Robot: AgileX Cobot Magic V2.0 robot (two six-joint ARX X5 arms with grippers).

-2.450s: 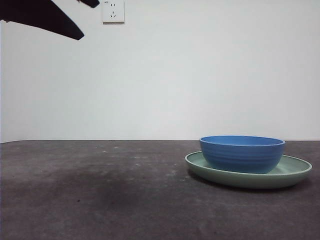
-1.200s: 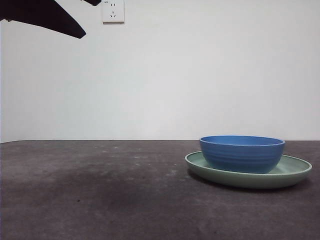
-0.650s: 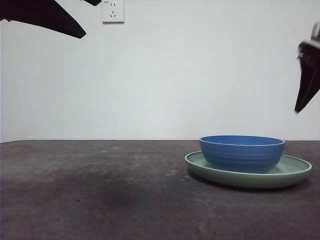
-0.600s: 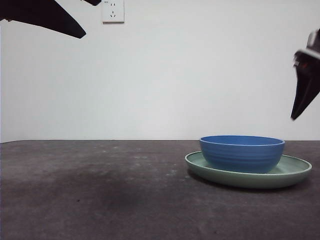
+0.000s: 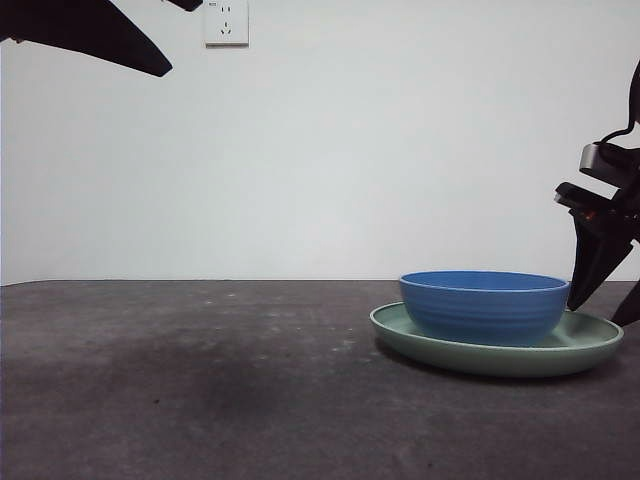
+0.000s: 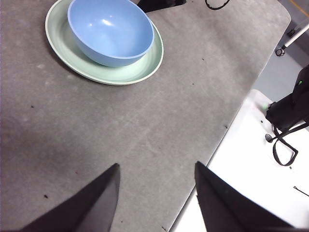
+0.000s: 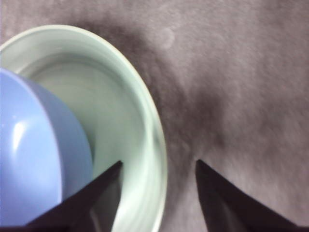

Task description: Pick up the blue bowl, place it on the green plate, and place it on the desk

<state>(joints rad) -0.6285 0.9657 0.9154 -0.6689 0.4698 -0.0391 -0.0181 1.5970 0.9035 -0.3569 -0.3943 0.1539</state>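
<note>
Front view: blue bowl [image 5: 484, 306] seated on green plate [image 5: 590, 345]. Right gripper [image 7: 157, 193] spread open straddling plate rim. Left gripper [image 6: 155, 195] open, well apart.

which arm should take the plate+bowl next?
Right. The right pincer is open, straddling the green plate rim beside the blue bowl. The left pincer hovers far off over bare desk.
</note>
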